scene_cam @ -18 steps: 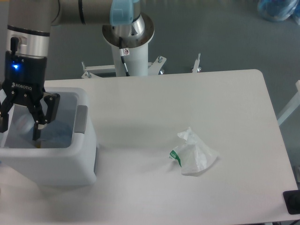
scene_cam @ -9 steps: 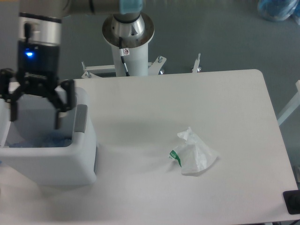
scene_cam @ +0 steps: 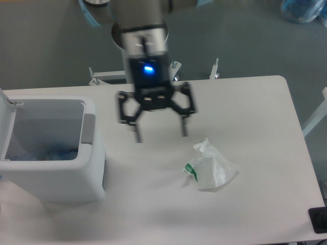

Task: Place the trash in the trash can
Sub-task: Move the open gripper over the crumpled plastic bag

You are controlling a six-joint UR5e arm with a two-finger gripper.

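Observation:
The white trash can (scene_cam: 61, 173) stands at the table's left with its lid up. Inside, at the bottom, lies the bluish plastic bottle (scene_cam: 53, 152). A wrinkly whitish plastic bag (scene_cam: 210, 166) with a green mark rests on the table, right of centre. My gripper (scene_cam: 159, 134) hangs open and empty above the table's middle, blurred by motion, up and to the left of the bag and well clear of the bin.
The white table (scene_cam: 245, 107) ends at a rounded right edge. The arm's pedestal (scene_cam: 140, 61) rises behind the back edge. A black object (scene_cam: 319, 219) sits at the front right corner. A bluish bundle (scene_cam: 304, 10) lies on the floor at the top right.
The gripper rose out of the trash can and swung right to the table's middle, staying open. The bottle now lies in the bin. The bag has not moved.

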